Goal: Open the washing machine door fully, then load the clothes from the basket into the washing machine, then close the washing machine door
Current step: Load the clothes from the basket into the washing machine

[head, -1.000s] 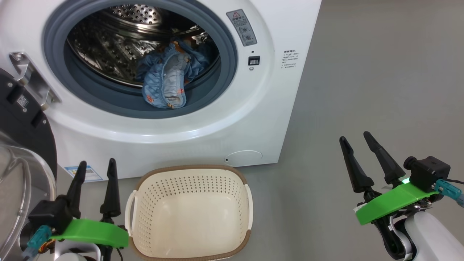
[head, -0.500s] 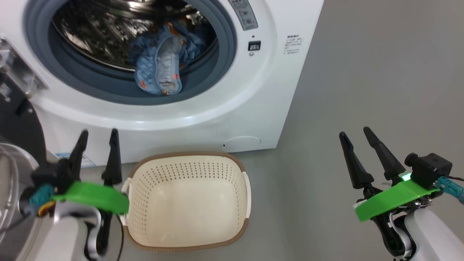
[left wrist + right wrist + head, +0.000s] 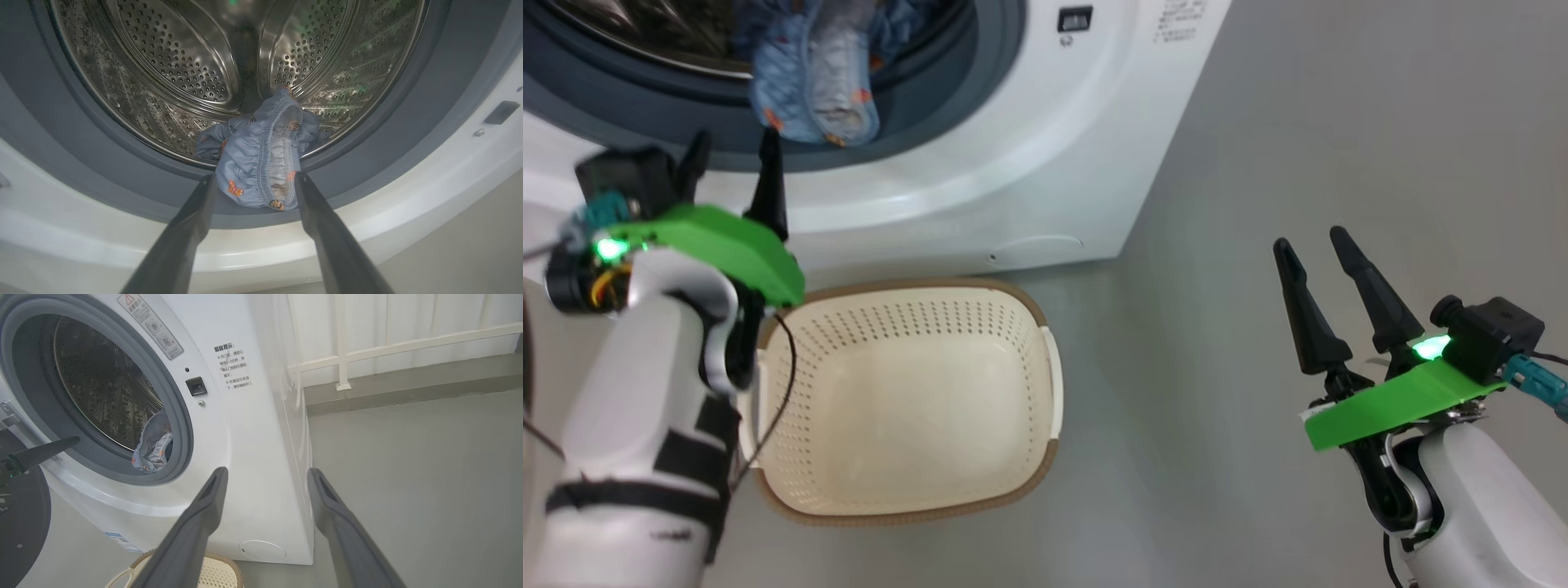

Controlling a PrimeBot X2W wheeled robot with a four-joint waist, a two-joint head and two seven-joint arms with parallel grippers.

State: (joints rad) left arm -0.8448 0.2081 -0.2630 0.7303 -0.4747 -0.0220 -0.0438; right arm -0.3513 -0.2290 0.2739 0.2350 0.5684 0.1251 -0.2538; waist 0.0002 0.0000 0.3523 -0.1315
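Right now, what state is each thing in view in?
White front-loading washing machine: mouth uncovered.
Round black-ringed door: swung open.
Perforated steel drum: clothing inside.
Blue printed garment: half in, draped over the grey gasket.
Cream perforated plastic basket: upright, empty.
Left gripper: open, empty, pointing at the garment.
Right gripper: open, empty, above the floor.

Head downward; wrists seemingly toward washing machine [image 3: 245,428]

The left gripper [image 3: 733,140] and the right gripper [image 3: 1310,238] are each made of two long, dark, pointed fingers [image 3: 1374,298]. A bright green plate [image 3: 1388,406] and a small black camera [image 3: 1494,333] are fixed behind each. The left forearm [image 3: 621,425] is covered in white, with black straps [image 3: 629,496] and a thin black cable [image 3: 792,380].
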